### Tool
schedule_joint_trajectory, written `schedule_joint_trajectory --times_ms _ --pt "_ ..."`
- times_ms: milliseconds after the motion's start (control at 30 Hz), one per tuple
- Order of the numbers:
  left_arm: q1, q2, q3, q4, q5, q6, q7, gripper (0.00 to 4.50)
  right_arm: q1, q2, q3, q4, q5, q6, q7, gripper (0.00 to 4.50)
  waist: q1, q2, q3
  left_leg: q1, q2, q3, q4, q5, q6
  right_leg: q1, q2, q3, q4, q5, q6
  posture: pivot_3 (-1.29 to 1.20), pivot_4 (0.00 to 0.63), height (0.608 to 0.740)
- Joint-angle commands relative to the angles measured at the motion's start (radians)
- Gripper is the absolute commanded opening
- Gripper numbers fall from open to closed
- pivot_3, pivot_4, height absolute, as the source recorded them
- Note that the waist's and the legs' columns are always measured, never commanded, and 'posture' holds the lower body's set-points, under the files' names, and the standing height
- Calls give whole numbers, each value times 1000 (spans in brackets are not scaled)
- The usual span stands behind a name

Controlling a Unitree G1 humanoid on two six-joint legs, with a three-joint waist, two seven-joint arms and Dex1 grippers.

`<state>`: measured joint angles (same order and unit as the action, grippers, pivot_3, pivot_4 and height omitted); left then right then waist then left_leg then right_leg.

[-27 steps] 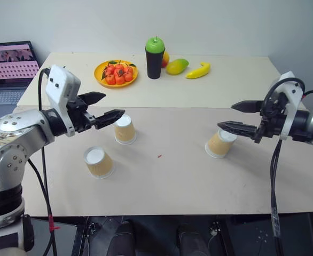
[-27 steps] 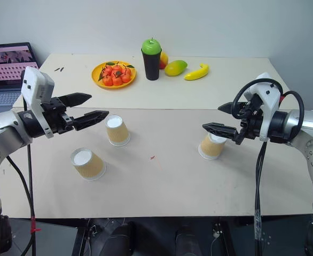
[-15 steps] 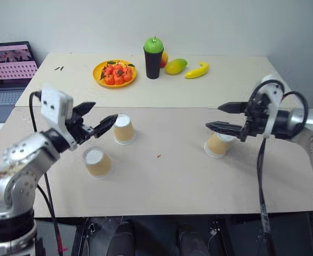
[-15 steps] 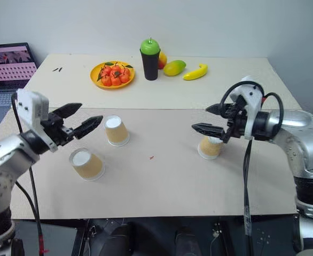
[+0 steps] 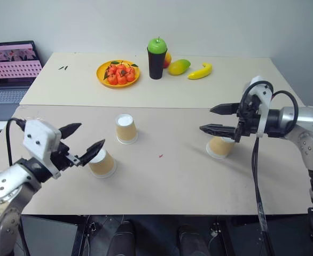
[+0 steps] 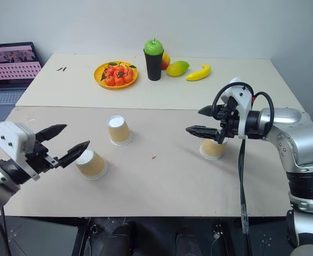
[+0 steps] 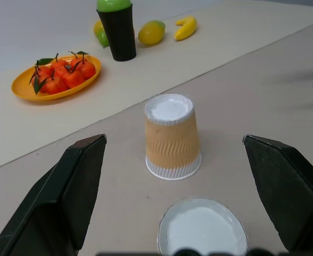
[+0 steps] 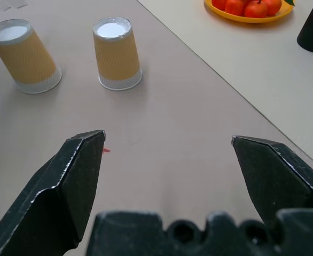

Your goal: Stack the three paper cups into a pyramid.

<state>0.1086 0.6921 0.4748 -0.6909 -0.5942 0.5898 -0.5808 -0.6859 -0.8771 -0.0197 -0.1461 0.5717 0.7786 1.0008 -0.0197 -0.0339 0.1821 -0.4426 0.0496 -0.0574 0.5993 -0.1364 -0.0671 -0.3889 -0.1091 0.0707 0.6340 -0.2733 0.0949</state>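
Jaws wide, both arms [image 5: 17,176] level.

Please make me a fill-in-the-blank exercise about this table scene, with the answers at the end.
1. The number of small tan ribbed paper cups standing upside down on the beige table is ____.
2. The tall black cup carries a top coloured ____.
3. The round yellow plate holds small fruits coloured ____.
4. Both the left pincer and the right pincer have jaws that are ____.

Answers: three; green; red; open
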Motion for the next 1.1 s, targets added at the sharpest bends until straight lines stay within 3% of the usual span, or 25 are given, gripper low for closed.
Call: schedule_joint_trajectory --times_ms 33,433,1100 --pt "37 -32 -12 0 32 -74 -5 4379 -32 -30 -33 -17 12 14 19 4500 2 0 0 0 0 0 0 0 0 0 0 0 0 0 0 0 150 735" --pt "153 -157 -141 126 134 -242 -30 4379 -142 -88 -87 -54 200 201 101 4500 5 0 0 0 0 0 1 0 0 0 0 0 0 0 0 0 150 735" --pt "-2 -236 -281 195 179 -264 33 4379 -148 -132 -106 -103 290 272 99 4500 7 0 0 0 0 0 2 0 0 0 0 0 1 0 0 0 150 735"
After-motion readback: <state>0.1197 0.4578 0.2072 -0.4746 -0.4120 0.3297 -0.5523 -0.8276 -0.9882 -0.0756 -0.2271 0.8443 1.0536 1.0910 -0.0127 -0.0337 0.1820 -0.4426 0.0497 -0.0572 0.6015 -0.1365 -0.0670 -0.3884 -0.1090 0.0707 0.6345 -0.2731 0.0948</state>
